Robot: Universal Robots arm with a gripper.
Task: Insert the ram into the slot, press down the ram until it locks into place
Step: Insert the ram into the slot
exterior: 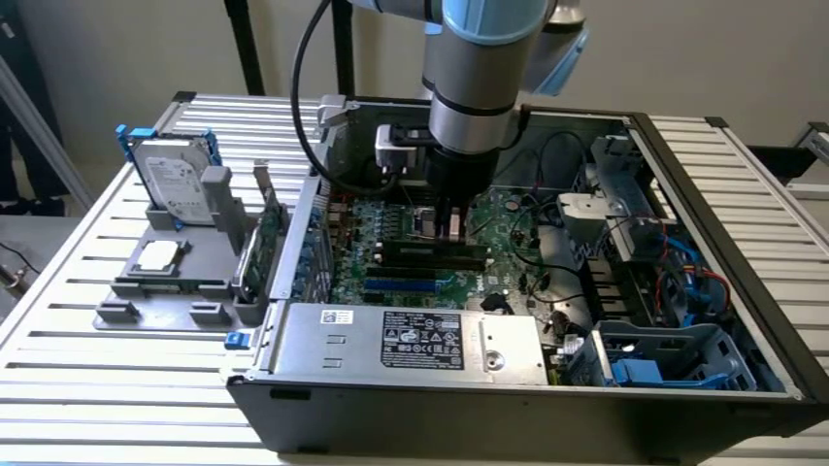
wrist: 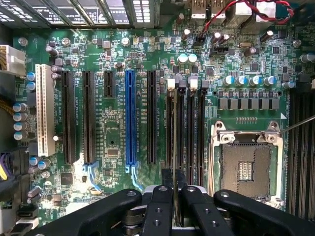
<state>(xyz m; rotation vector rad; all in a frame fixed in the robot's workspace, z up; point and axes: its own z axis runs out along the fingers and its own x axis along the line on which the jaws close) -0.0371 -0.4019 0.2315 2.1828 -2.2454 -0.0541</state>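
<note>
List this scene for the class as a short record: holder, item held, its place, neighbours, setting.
holder: gripper, closed on the memory stick
stick's place: on edge, in line with the black memory slots
locked in: cannot tell
neighbours: blue socket; empty processor socket
setting: open computer case on a slatted table

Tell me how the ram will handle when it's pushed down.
The ram, edge-on in the pincer, looks very thin: probably light and stiff along its length, yet apt to tilt sideways. Lined up with the narrow slot, it may bind or crack if pushed crookedly.
</note>
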